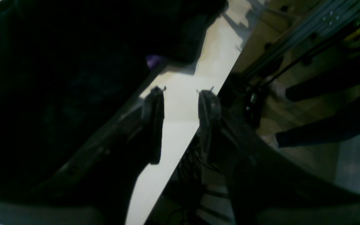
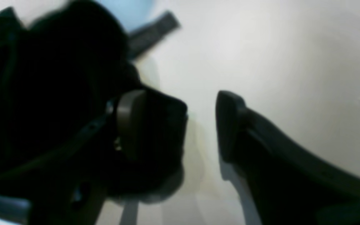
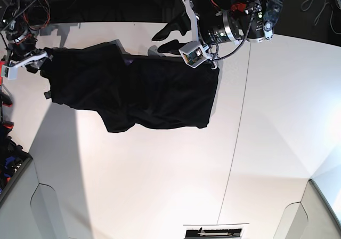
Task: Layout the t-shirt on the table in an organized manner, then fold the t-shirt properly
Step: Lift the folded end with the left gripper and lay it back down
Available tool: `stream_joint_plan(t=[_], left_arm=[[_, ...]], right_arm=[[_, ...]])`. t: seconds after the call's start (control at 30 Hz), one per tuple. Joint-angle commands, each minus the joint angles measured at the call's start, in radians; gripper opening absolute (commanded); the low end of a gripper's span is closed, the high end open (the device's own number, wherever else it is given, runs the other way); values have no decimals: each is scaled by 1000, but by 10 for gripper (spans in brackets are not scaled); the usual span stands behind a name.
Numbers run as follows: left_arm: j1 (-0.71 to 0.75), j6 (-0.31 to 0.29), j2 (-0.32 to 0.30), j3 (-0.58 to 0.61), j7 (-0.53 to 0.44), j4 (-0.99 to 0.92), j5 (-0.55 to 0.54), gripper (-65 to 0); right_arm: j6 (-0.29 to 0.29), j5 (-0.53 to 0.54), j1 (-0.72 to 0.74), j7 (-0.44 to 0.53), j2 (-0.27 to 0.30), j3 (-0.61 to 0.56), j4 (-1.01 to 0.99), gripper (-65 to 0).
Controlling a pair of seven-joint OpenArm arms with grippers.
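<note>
The black t-shirt lies rumpled across the far left part of the white table, with a bit of purple print showing at its far edge. My left gripper hovers over that far edge. In its wrist view the left gripper is open, bare table shows between the fingers, and the shirt lies just to the left. My right gripper is at the shirt's left end. Its jaws stand apart, and black cloth is bunched against the left finger.
A thin dark seam runs down the table right of the shirt. The table's far edge drops to frame rails and cables. Cut-out corners sit at the front. A bin of coloured items stands at the left.
</note>
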Motion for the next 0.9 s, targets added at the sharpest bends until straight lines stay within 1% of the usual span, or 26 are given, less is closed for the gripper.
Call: stream_joint_plan(t=[0.0,0.13,0.2,0.3,0.4,0.5,0.6,0.67,0.73,0.87], left_arm=[[-5,-9,-1,-4,-26,16,-22,-434],[-5,-9,-3,-3,-26,16,-22,-434],[-5,-9,-3,-3,-33,16,-22,-434],[-5,-9,-3,-4,-33,16,-22,-434],[-5,-9,-3,-20,-36,16,-24,-434],[-14,-9,-3,-103,-78,16,-24,-434],[-61,-9,-3,-209,-78,16,-31,-434],[-106,-9,-14,-259,-78,6,-30,-434],[-149,-9,-40,-278,-78,-48,-29,-435],[-227,-9,-69,-278,-87,-256,-29,-434]], right_arm=[[10,0,-3,-13,15,-22,5,-338],[10,1,-3,-14,12,-122,6,-338],[11,29,-3,-14,12,-157,6,-338],[60,91,-3,-15,12,-180,7,-338],[64,145,-3,-24,8,-183,10,-340],[64,174,-3,-41,7,-183,30,-341],[78,211,-3,-109,7,-183,70,-343],[78,245,-4,-132,7,-183,113,-343],[77,254,-4,-149,7,-182,163,-343],[76,242,-3,-157,13,-174,219,-342]])
